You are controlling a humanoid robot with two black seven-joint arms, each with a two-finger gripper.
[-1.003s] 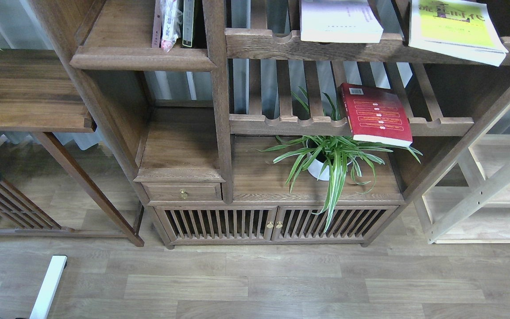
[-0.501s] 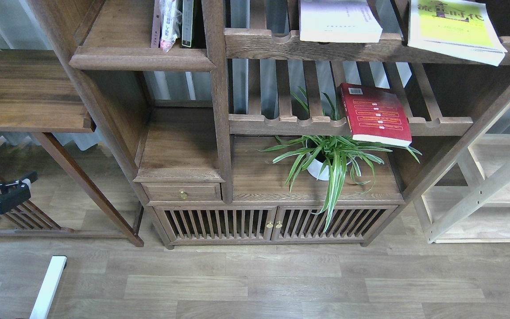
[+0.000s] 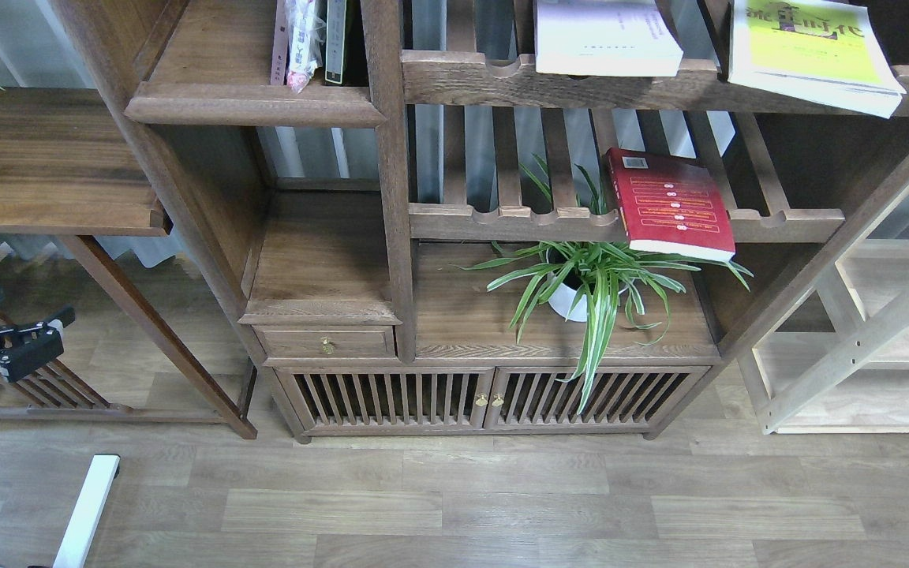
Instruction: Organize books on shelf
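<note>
A red book [image 3: 669, 203] with yellow text bands lies flat on the lower slatted rack, its front edge hanging over the rail. A pale white-lavender book [image 3: 604, 35] and a yellow-green book [image 3: 811, 49] lie flat on the upper slatted rack. The shelf [image 3: 253, 104], a narrow compartment with a rounded front lip, is at the top left and holds a few upright items at its right end. My left gripper [image 3: 28, 308] hovers low at the far left, far from the books, open and empty. My right gripper is out of view.
A potted spider plant [image 3: 589, 284] stands under the red book. A wide side board [image 3: 44, 170] juts out at the left, above my gripper. Below are a small drawer [image 3: 327, 344] and slatted cabinet doors [image 3: 486, 398]. A pale wooden rack [image 3: 865, 339] stands at the right.
My left gripper has come into view from the left edge and dipped slightly. The books have not moved.
</note>
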